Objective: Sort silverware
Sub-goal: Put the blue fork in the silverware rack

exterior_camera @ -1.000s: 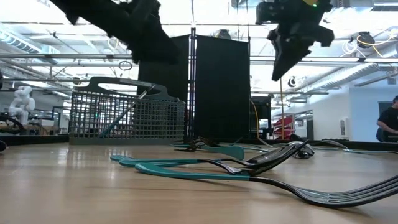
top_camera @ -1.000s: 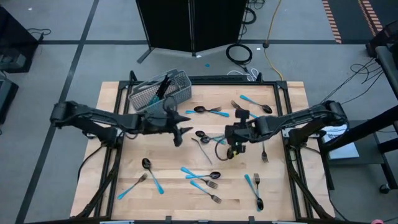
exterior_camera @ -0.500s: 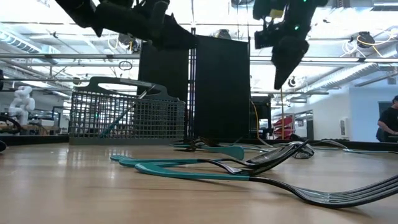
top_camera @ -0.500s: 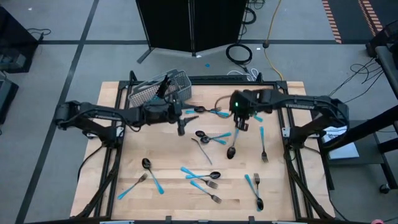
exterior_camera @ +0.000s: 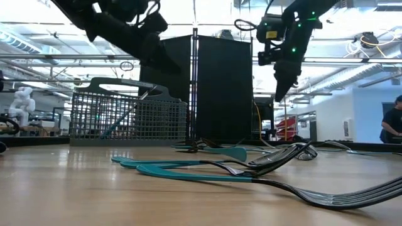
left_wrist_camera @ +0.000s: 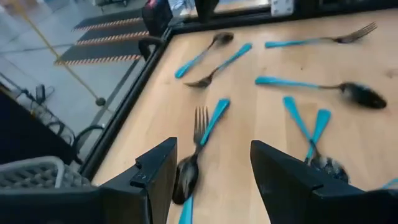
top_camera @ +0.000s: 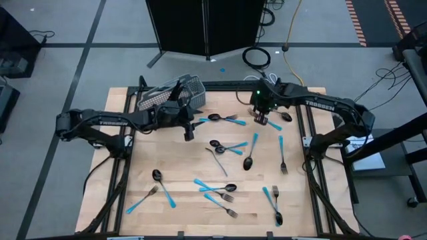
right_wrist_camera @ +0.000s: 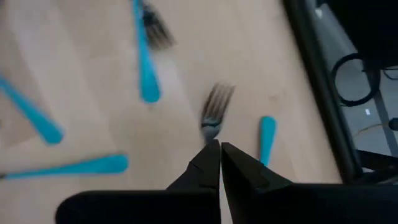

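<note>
Fingers (right_wrist_camera: 213,163) of the right gripper (top_camera: 261,120) are pressed together with nothing between them, poised above the far right part of the table (top_camera: 180,213), while the left gripper (top_camera: 188,131) holds its fingers (left_wrist_camera: 155,177) apart and empty above the table's far-middle area, just in front of the basket. The wooden table carries the scattered silverware (top_camera: 223,148), forks and spoons with dark heads and light-blue handles, spread from the far edge to the near edge. The grey wire-mesh basket (top_camera: 172,99) stands at the table's far left corner, with a few dark pieces inside it. A cluster of spoons and forks lies at the table's centre, between the two grippers; another group (top_camera: 217,192) rests nearer the front edge, and a spoon with a fork (top_camera: 157,187) lies at the front left. A fork (right_wrist_camera: 214,112) lies on the wood directly beyond the right gripper's closed tips, and a fork crossed by a blue handle (left_wrist_camera: 202,134) lies beyond the left gripper's spread fingers.
</note>
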Robot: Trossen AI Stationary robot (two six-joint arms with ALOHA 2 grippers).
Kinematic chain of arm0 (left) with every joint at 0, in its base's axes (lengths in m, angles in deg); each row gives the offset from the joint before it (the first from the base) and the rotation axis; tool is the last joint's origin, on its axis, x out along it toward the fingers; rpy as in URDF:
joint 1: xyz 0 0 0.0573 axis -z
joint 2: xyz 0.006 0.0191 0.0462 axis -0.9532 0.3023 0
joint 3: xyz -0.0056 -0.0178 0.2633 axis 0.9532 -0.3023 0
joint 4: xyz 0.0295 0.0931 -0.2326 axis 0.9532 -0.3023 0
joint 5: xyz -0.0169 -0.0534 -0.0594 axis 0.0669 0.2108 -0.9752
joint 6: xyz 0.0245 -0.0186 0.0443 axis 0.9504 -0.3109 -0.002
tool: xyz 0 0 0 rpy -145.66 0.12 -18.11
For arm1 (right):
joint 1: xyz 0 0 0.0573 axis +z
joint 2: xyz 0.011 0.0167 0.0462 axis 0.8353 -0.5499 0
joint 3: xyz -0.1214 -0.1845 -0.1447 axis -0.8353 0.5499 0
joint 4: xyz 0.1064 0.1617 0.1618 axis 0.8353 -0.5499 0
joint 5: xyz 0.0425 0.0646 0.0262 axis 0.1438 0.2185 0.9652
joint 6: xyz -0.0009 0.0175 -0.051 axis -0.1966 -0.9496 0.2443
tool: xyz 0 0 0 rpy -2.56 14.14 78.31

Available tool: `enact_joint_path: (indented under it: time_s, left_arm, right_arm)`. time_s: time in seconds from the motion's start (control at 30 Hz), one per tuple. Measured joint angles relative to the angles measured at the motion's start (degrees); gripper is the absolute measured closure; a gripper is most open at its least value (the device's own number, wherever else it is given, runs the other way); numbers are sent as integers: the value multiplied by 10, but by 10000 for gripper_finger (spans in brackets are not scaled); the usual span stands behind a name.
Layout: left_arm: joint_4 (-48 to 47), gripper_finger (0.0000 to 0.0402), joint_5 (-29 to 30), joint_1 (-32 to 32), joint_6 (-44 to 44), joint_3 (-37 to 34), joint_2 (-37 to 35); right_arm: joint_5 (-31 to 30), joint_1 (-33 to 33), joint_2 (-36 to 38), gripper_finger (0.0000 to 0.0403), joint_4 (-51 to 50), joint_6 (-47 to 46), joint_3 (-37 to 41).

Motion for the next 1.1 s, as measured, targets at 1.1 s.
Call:
enact_joint_path:
  time_s: [1.1]
  left_arm:
    - [30, 201, -53, -65, 25, -129, -255]
  right_arm:
    - [0, -66, -39, 283, -11, -12, 22]
